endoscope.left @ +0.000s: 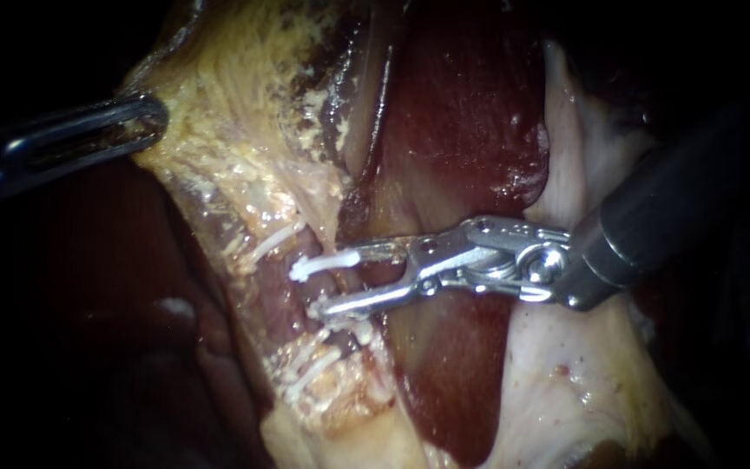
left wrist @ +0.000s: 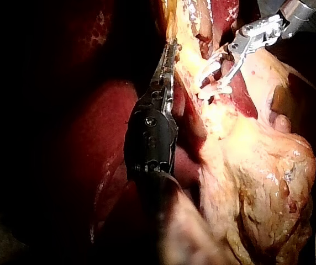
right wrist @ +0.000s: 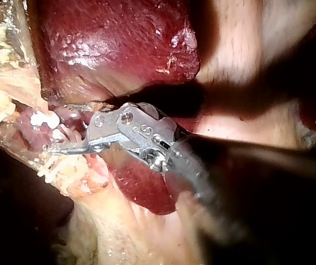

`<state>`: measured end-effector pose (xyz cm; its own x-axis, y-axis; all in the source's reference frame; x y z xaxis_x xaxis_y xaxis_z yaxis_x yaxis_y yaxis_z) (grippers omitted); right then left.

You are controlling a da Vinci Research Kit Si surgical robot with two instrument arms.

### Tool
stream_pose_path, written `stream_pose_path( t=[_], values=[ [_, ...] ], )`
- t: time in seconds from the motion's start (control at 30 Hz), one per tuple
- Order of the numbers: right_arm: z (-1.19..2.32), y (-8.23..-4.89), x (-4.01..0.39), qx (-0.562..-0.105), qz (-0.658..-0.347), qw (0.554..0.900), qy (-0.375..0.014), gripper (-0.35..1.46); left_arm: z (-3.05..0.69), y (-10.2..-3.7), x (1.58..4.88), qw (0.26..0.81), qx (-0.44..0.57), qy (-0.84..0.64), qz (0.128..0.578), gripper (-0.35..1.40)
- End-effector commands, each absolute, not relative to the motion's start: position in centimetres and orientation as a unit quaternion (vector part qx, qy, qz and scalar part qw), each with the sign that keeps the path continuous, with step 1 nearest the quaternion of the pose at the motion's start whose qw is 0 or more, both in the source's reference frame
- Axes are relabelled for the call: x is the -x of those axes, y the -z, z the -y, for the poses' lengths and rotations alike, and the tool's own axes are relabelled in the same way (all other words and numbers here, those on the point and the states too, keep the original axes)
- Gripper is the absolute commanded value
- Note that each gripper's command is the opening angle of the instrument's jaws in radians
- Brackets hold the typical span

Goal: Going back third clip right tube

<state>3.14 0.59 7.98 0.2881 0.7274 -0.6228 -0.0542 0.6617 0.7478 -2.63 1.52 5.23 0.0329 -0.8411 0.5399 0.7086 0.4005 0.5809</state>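
My right instrument (endoscope.left: 340,280) comes in from the right, its jaws open with a clear gap. A white clip (endoscope.left: 323,263) sits across a reddish tube (endoscope.left: 281,291) between them, close under the upper jaw. Two more white clips (endoscope.left: 275,241) (endoscope.left: 314,369) lie on the same strip of tissue, one above and one below. In the right wrist view the same open jaws (right wrist: 56,127) stand at the clip (right wrist: 43,118). My left instrument (endoscope.left: 151,120) is shut on the edge of the yellowish gallbladder (endoscope.left: 236,113); its wrist view shows the jaws (left wrist: 170,52) against that tissue.
Dark red liver (endoscope.left: 470,113) lies behind and below the right instrument's jaws. Pale membrane (endoscope.left: 557,365) spreads under its shaft. Left of the clipped strip the field is dark liver surface (endoscope.left: 88,287).
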Motion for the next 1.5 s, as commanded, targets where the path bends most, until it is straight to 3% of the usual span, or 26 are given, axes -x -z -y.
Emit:
stream_pose_path(
  t=[0.03, 0.53, 1.07, 1.5],
  values=[
    [-0.60, -7.96, -3.11, -0.312, -0.537, 0.740, -0.258, 0.60, -1.52, -5.24, 2.63, 0.715, -0.076, 0.542, 0.435, -0.35],
    [-0.84, -7.42, -2.29, -0.237, -0.582, 0.769, -0.117, 0.60, -1.52, -5.25, 2.62, 0.715, -0.076, 0.542, 0.436, -0.35],
    [-0.85, -7.18, -2.04, -0.236, -0.608, 0.752, -0.096, 0.60, -1.45, -5.51, 2.71, 0.718, -0.071, 0.540, 0.433, -0.35],
    [-0.83, -7.16, -1.94, -0.237, -0.612, 0.750, -0.083, 0.60, -1.37, -6.37, 3.34, 0.736, -0.093, 0.523, 0.419, -0.35]
  ],
)
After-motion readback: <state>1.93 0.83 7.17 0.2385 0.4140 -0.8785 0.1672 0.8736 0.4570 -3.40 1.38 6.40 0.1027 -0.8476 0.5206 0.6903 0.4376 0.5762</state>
